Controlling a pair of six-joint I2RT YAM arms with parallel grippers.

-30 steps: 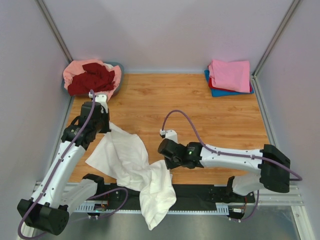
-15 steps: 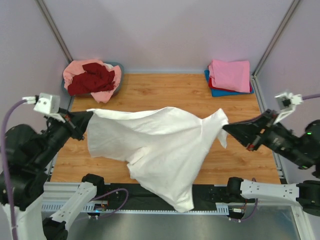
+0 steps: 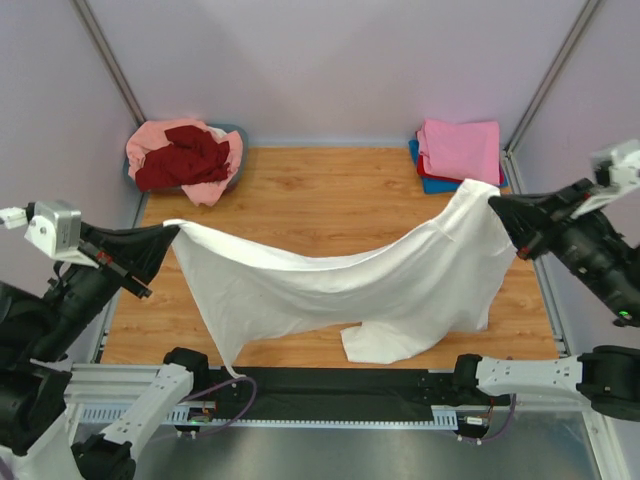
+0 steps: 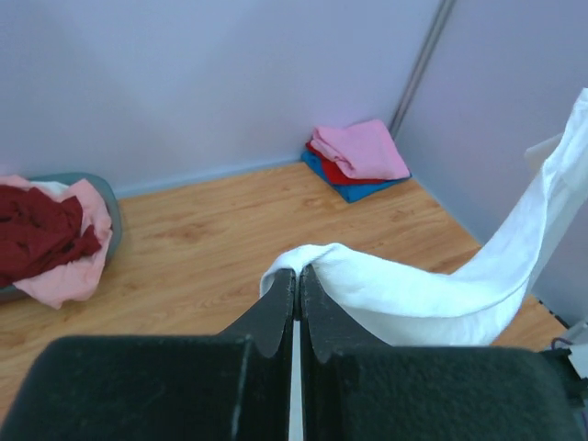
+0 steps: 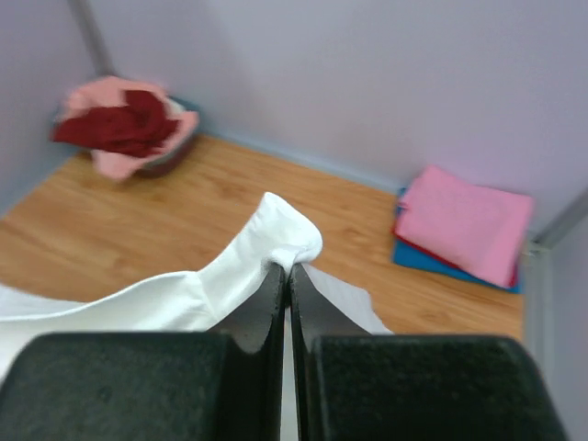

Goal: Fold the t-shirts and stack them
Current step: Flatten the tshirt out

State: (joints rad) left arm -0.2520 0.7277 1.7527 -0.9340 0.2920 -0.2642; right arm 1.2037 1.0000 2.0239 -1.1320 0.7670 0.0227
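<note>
A large off-white t-shirt [image 3: 340, 285] hangs stretched between both grippers above the wooden table, sagging in the middle, its lower edge resting near the front. My left gripper [image 3: 172, 232] is shut on one corner at the left; the pinched cloth shows in the left wrist view [image 4: 296, 270]. My right gripper [image 3: 494, 203] is shut on the opposite corner at the right, seen in the right wrist view [image 5: 287, 266]. A folded stack [image 3: 458, 153] with a bright pink shirt on top, red and blue below, lies at the back right. No printed graphic shows.
A grey-blue tub [image 3: 236, 133] at the back left holds crumpled dark red [image 3: 182, 156] and salmon-pink shirts [image 3: 150, 138]. Lilac walls enclose the table on three sides. The black rail [image 3: 420, 385] with the arm bases runs along the near edge.
Both arms went from low over the table to raised and wide apart, lifting the off-white shirt. Since half a second ago the right gripper has moved farther back and right, stretching it more.
</note>
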